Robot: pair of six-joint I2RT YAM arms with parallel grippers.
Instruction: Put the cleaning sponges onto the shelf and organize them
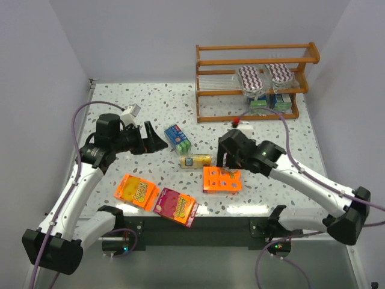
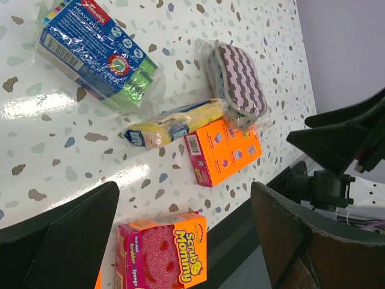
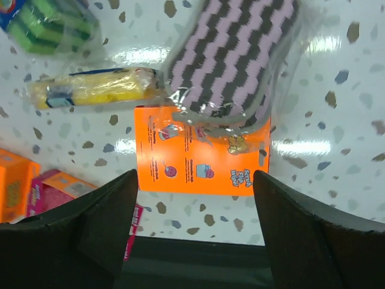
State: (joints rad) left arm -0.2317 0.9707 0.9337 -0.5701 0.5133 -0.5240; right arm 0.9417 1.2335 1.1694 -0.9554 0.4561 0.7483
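Observation:
The orange-brown shelf (image 1: 255,55) stands at the far right; two zigzag pads (image 1: 252,77) lie on its middle tier and blue-green blocks (image 1: 271,102) on its lower tier. My right gripper (image 3: 195,229) is open and empty, well above a wrapped zigzag pad (image 3: 234,57) that lies partly on an orange box (image 3: 201,162). The yellow block (image 3: 93,87) lies left of the pad. My left gripper (image 2: 186,241) is open and empty, above the table beside the blue-green pack (image 2: 99,51). In the top view the right gripper (image 1: 226,159) hides that pad.
A pink Scrub Mommy box (image 1: 176,206) and an orange pack (image 1: 136,191) lie near the table's front edge. The orange box (image 1: 222,179) sits front centre. Walls close the table at left, back and right.

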